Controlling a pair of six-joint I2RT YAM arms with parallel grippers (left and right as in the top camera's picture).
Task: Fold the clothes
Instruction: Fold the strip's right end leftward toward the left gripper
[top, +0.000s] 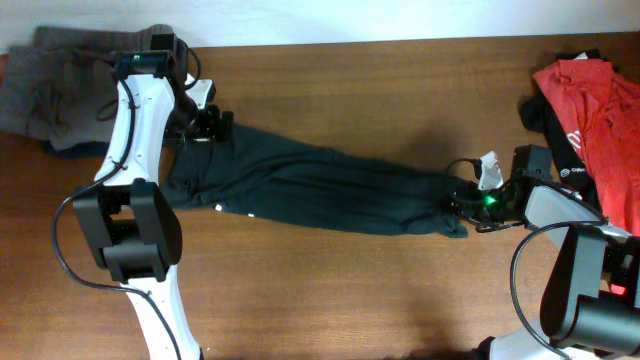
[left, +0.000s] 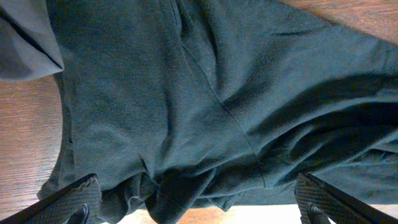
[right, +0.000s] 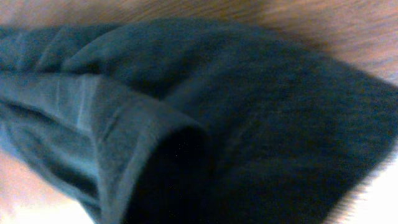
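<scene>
Black T-shirt (top: 320, 185) lies bunched in a long strip across the wooden table (top: 330, 300). My left gripper (top: 206, 124) hangs over its left end, fingers (left: 68, 202) spread wide above the cloth. My right gripper (top: 465, 200) sits at the opposite end; I cannot tell whether it pinches the fabric. Grey garment (top: 50, 85) lies far left, red T-shirt (top: 595, 100) far right.

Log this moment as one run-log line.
left claw: open over black garment | right claw: at garment's opposite end, grip unclear | red shirt: by right arm | grey garment: by left arm
</scene>
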